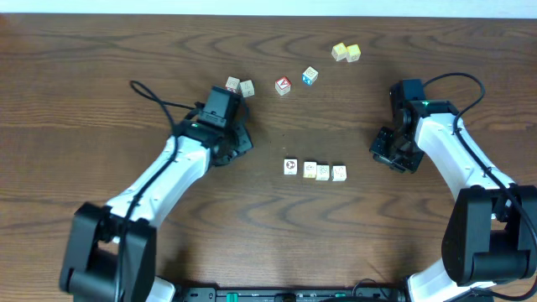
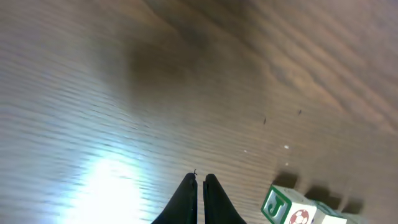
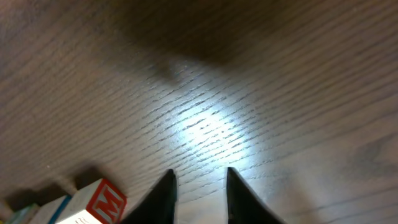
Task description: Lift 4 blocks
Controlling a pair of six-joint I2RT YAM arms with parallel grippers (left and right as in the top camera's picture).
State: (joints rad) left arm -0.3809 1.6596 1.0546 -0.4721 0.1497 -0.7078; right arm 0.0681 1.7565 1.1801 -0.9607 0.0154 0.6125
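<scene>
The 4 blocks [image 1: 315, 170] lie in a short pale row on the wooden table, between the two arms; the leftmost one stands slightly apart. My left gripper [image 1: 245, 143] hovers left of the row, shut and empty. In the left wrist view its fingertips [image 2: 200, 180] meet over bare wood, with the green-J block [image 2: 277, 203] low at the right. My right gripper [image 1: 377, 150] sits right of the row. Its fingers [image 3: 166, 182] stand apart over bare wood with nothing between them, and the red-M end block [image 3: 99, 200] lies at their left.
Behind the row lie a red-faced cube [image 1: 283, 85] and a blue-faced cube [image 1: 310, 76]. Two pale yellow cubes [image 1: 345, 53] sit at the back right. Two cream cubes [image 1: 239, 85] lie just behind the left gripper.
</scene>
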